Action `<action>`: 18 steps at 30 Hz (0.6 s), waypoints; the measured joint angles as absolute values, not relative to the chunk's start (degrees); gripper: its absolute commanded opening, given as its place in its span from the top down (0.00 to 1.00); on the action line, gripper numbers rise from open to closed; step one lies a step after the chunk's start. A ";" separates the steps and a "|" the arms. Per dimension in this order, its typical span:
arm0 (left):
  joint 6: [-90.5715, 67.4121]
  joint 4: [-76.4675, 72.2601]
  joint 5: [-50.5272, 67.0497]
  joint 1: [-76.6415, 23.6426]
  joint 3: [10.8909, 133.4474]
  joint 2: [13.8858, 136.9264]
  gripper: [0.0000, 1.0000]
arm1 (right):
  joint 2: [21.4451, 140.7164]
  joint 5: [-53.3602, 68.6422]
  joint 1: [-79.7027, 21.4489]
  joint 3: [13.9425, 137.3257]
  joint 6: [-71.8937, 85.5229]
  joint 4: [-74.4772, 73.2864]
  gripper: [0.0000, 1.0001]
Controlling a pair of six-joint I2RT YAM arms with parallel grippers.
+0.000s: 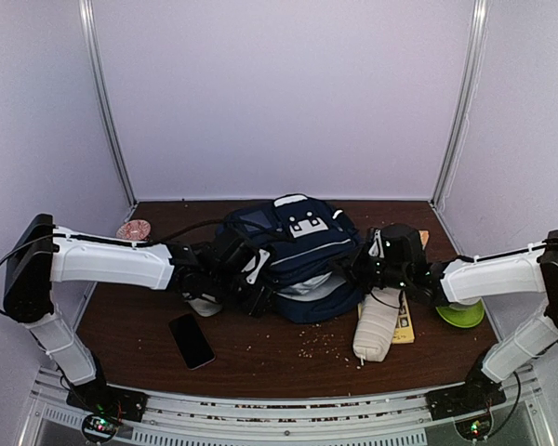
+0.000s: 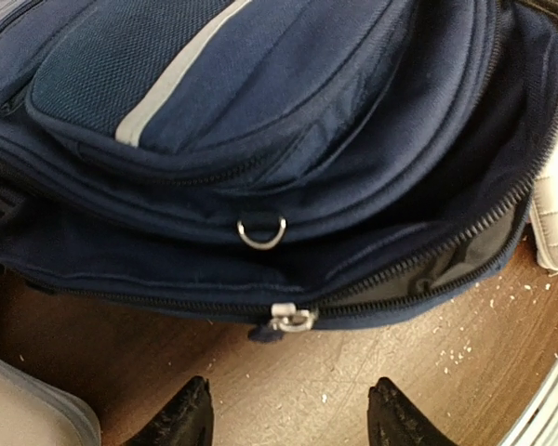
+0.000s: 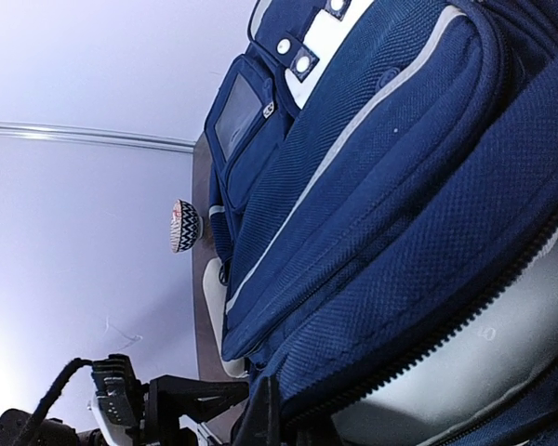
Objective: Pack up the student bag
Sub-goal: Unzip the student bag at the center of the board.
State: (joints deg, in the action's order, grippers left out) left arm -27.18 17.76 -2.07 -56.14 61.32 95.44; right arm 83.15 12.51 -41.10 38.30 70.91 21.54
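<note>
Items on the table (image 1: pixel 288 362) number seven: one navy bag (image 1: pixel 298 249), one black phone (image 1: pixel 191 340), one beige pouch (image 1: pixel 376 327), one yellow book (image 1: pixel 408 325) partly under the pouch, one green plate (image 1: pixel 465 316), one patterned bowl (image 1: pixel 133 229) and one pale case under the left arm. The bag lies in the middle of the table between the two arms, its lower compartment unzipped and gaping. The left gripper (image 2: pixel 288 420) is released, its fingers spread over bare table just in front of the bag's zipper pull (image 2: pixel 291 319), holding nothing. The right gripper (image 1: pixel 355 272) is clenched at the bag's right side, against the edge of the opening; whether it pinches fabric cannot be told. The table is dark brown wood, scattered with pale crumbs. Plain lilac walls with metal corner rails enclose it.
</note>
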 measured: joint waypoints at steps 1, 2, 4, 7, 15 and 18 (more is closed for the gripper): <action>-26.87 17.74 -2.24 -56.10 61.58 95.83 0.40 | 82.89 12.82 -41.10 38.30 70.81 21.45 1.00; -26.57 17.72 -2.39 -56.05 62.00 96.42 0.40 | 82.72 13.06 -41.10 38.30 70.72 21.43 1.00; -26.09 17.50 -2.52 -55.83 62.61 97.65 0.38 | 82.48 13.45 -41.10 38.26 70.65 21.45 1.00; -25.34 17.21 -2.33 -55.00 62.70 98.83 0.38 | 81.95 13.91 -41.10 37.82 70.63 21.47 1.00; -23.09 15.25 0.23 -53.43 63.66 99.92 0.47 | 81.23 15.03 -41.08 36.38 70.65 22.04 1.00; -22.61 14.74 1.10 -53.39 63.99 100.73 0.53 | 81.21 15.11 -41.08 36.36 70.67 22.15 1.00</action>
State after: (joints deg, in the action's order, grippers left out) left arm -22.61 14.74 1.10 -53.39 63.99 100.73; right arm 81.21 15.11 -41.08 36.36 70.67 22.15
